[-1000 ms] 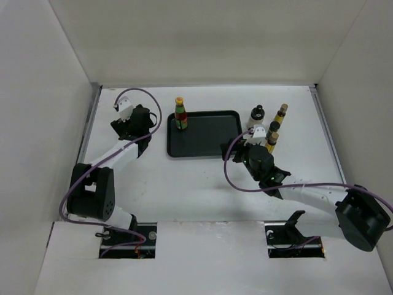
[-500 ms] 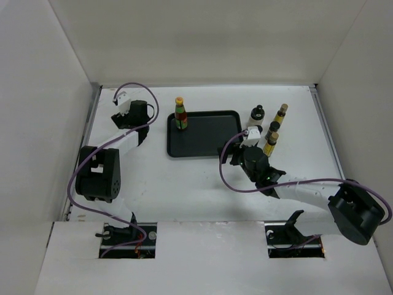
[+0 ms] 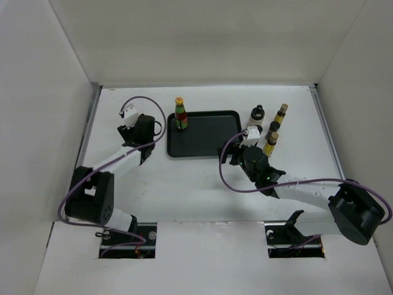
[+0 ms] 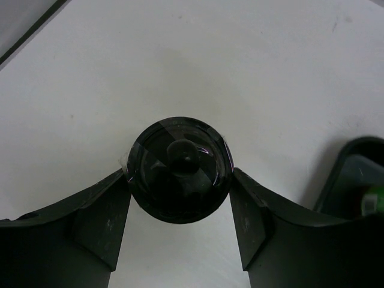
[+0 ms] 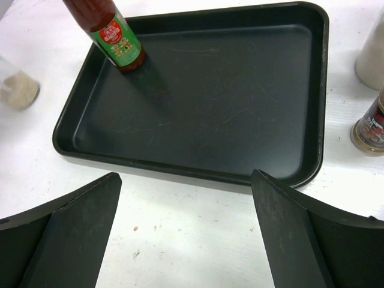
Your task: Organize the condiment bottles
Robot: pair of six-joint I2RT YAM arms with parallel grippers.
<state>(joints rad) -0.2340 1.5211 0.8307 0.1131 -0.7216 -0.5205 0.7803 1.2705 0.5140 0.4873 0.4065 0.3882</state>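
My left gripper clamps its jaws on a dark-capped bottle already lifted off the table, left of the black tray; I'd carry it steadily, keeping it upright and centred; my right gripper hangs wide apart, empty.

In the right wrist view, the top edge is cutting off the red sauce bottle. The left edge is cutting the clear bottle; the right edge is cutting the white bottle and the brown bottle. In the left wrist view, the dark bottle is hiding its body under its top.
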